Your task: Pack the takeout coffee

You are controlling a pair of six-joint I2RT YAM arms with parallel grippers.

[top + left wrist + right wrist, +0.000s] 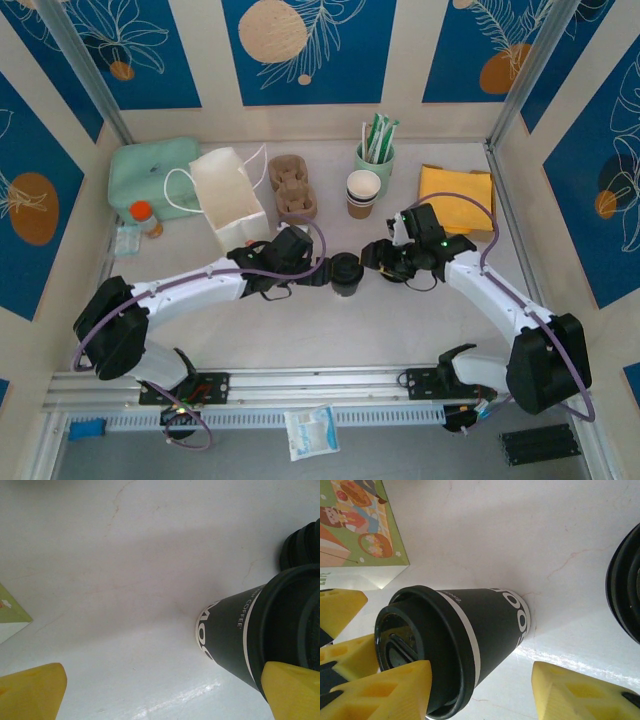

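Observation:
The takeout coffee stands upright mid-table: a dark cup with white lettering, a white base band and a black lid. My left gripper is just left of it and my right gripper just right. In the left wrist view the gripper is open, with the cup close against its right finger. The right gripper is open too; the cup shows between its yellow fingers with the lid by the left finger. The left gripper's fingers show beyond the lid.
A white paper bag with a green printed side stands behind the left arm. Loose black lids lie beside the cup. A cardboard carrier, stacked cups, a stirrer cup, yellow napkins and a mint box line the back.

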